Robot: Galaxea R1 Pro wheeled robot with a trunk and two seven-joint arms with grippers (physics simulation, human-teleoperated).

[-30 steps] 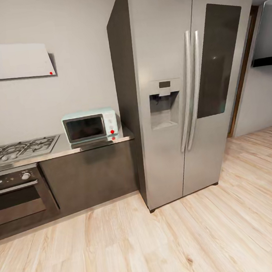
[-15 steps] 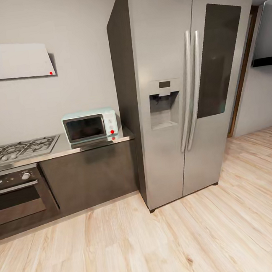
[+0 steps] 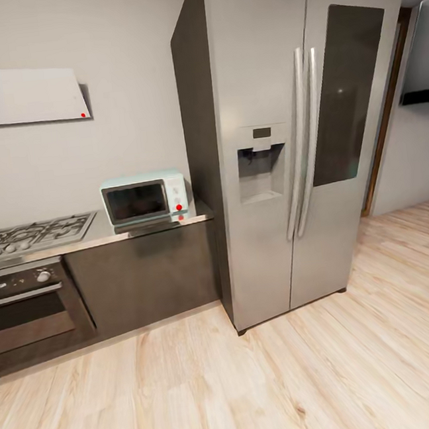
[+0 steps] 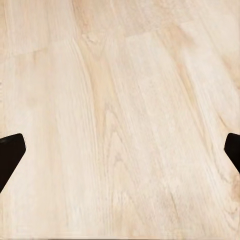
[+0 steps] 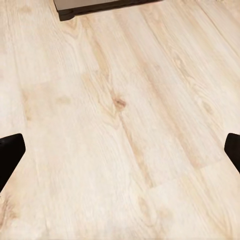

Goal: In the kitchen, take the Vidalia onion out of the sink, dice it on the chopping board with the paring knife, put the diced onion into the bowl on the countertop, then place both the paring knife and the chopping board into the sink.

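The Vidalia onion, sink, chopping board, paring knife and bowl are out of view. In the left wrist view, my left gripper (image 4: 120, 155) hangs open over pale wooden floor, its dark fingertips (image 4: 10, 152) far apart with nothing between them. My right gripper (image 5: 120, 155) is open too, above the same floor, with black fingertips (image 5: 10, 152) at both sides of its view. A stretch of grey countertop (image 3: 149, 230) above dark cabinets lies ahead to the left.
A tall steel fridge (image 3: 286, 140) stands ahead. A pale blue microwave (image 3: 144, 197) sits on the counter beside it, with a gas hob (image 3: 30, 234), an oven (image 3: 25, 306) and a range hood (image 3: 21, 95) further left. Wooden floor (image 3: 273, 381) stretches ahead; a doorway (image 3: 390, 114) opens at the right.
The whole head picture has shifted a few pixels to the right, so the camera has moved slightly. Nothing in the scene has moved.
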